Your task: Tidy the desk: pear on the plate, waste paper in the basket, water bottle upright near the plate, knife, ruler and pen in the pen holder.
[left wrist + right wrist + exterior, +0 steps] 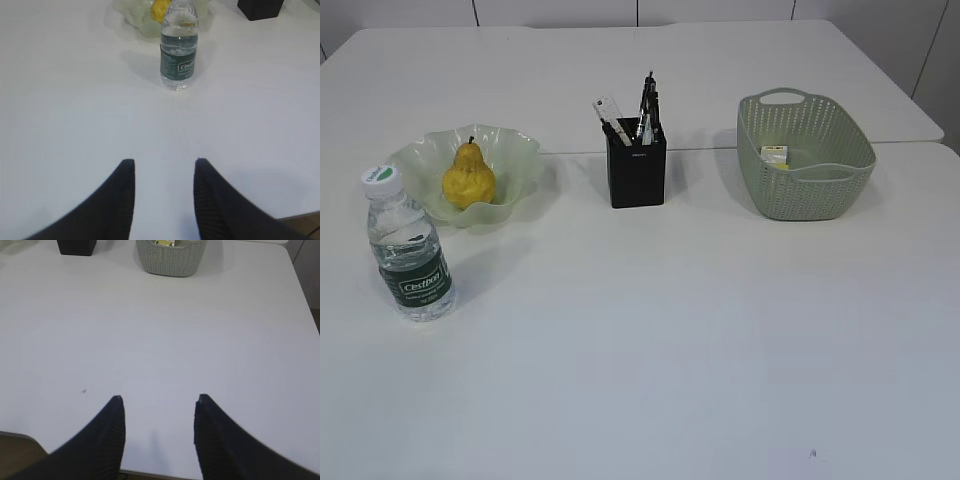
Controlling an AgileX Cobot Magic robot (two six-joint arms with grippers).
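The pear point(469, 175) sits in the ruffled green glass plate point(515, 160) at the bench's point(670, 340) left. Just in front of the plate the water bottle point(410, 248) stands upright, cap on. At mid-bench the black pen holder point(637, 176) holds the clear ruler point(609, 109) and dark pens point(648, 105), upright. To the right, the waste paper point(775, 155) lies inside the pale green basket point(820, 185). The left gripper point(164, 167) and right gripper point(159, 402) hover over bare bench, jaws parted, holding nothing.
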